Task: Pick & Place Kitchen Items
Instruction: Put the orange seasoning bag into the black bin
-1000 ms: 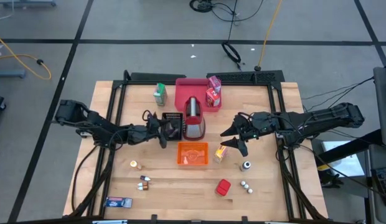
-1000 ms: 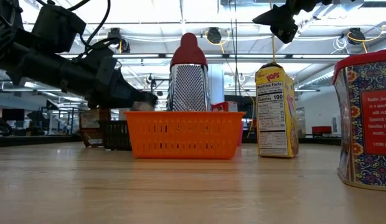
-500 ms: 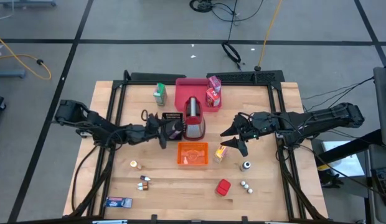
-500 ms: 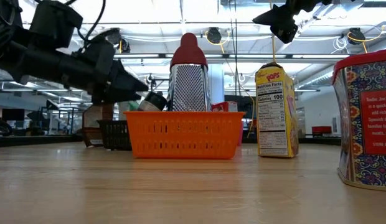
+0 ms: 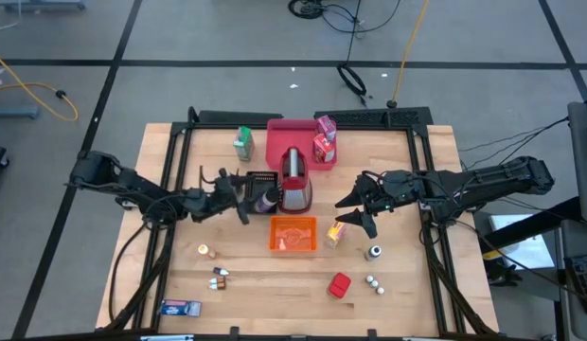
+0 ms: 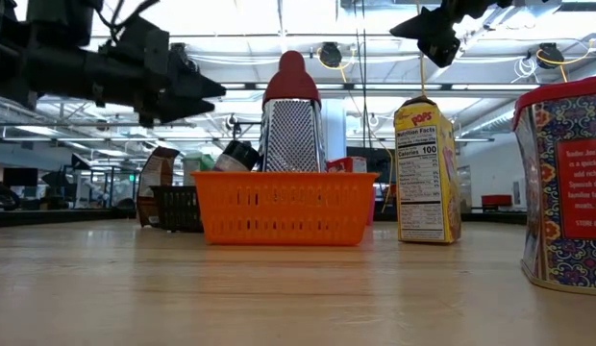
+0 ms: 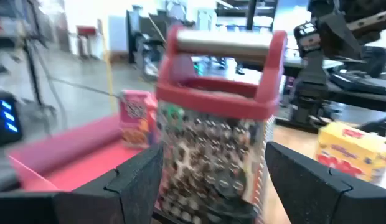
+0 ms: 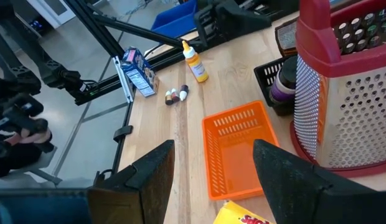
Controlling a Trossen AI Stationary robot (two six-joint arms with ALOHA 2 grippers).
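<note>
Just beyond left gripper [image 5: 239, 196] fingers — dark bottle [image 5: 264, 198], basketed.

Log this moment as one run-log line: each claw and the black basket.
left claw: open, empty, beside black basket | basket: dark bottle leaning inside | right claw: open, above yellow carton

Dark bottle [image 5: 265, 198] lies tilted in black basket [image 5: 253, 178].
</note>
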